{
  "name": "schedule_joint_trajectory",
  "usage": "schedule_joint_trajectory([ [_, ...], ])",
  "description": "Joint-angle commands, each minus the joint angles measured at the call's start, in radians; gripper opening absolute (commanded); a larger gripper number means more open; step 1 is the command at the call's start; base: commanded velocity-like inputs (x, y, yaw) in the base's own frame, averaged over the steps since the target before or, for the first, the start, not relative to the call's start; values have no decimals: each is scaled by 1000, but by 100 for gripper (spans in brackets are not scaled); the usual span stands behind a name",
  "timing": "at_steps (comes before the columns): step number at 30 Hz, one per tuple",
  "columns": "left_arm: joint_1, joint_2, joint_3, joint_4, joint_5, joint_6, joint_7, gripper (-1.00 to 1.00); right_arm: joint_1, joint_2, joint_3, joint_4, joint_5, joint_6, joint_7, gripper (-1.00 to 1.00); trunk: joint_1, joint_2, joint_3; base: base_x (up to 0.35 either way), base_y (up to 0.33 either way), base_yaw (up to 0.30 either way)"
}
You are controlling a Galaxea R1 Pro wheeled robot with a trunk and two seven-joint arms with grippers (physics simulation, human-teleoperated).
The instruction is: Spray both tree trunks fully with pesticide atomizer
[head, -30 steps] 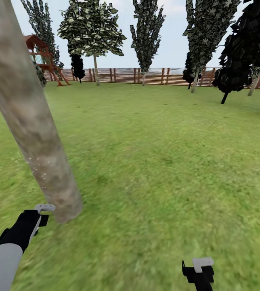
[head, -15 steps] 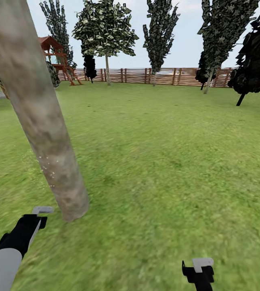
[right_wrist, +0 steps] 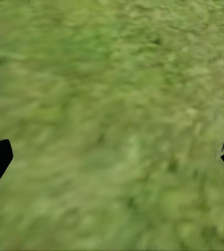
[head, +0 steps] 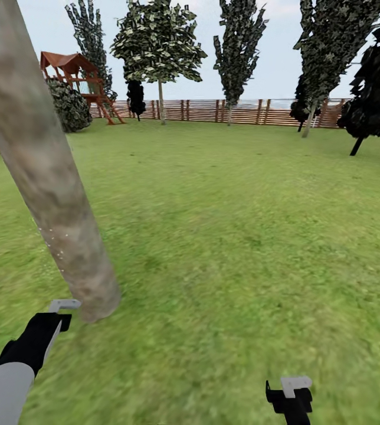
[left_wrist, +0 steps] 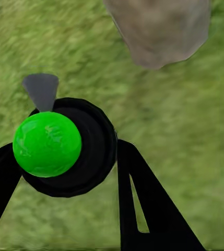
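A thick mottled beige-grey tree trunk (head: 42, 171) leans across the left of the head view, with tiny white specks low on its bark. Its base (left_wrist: 158, 31) shows in the left wrist view. My left gripper (head: 64, 305) hangs just short of that base, shut on the pesticide atomizer (left_wrist: 91, 157). From here the atomizer is a round black body with a bright green ball (left_wrist: 47, 144) and a grey cone-shaped nozzle (left_wrist: 40, 90). My right gripper (head: 296, 385) is low at the right, open over bare grass (right_wrist: 112, 104). A second broad-crowned green tree (head: 157, 41) stands far back.
The lawn (head: 243, 224) stretches wide ahead to a brown slat fence (head: 243, 111). A red-roofed wooden play tower (head: 78, 82) and a bush stand at the back left. Narrow dark trees (head: 379, 71) line the right side and the back.
The camera has turned, so the background sits further right than a second ago; the play tower and bush show more fully. Both arms hold the same pose.
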Motion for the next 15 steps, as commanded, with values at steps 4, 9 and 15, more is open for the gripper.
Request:
schedule_joint_trajectory([
  [4,0,-1,0,1,1,0,2,-100,0,0,0,0,0,0,1,100,0,0,0,0,-275,273],
  [9,0,-1,1,1,1,-1,4,-100,0,0,0,0,0,0,1,100,0,0,0,92,-266,140],
  [15,1,-8,1,1,1,-1,4,-100,0,-1,0,1,0,0,1,100,0,0,0,213,-213,6],
])
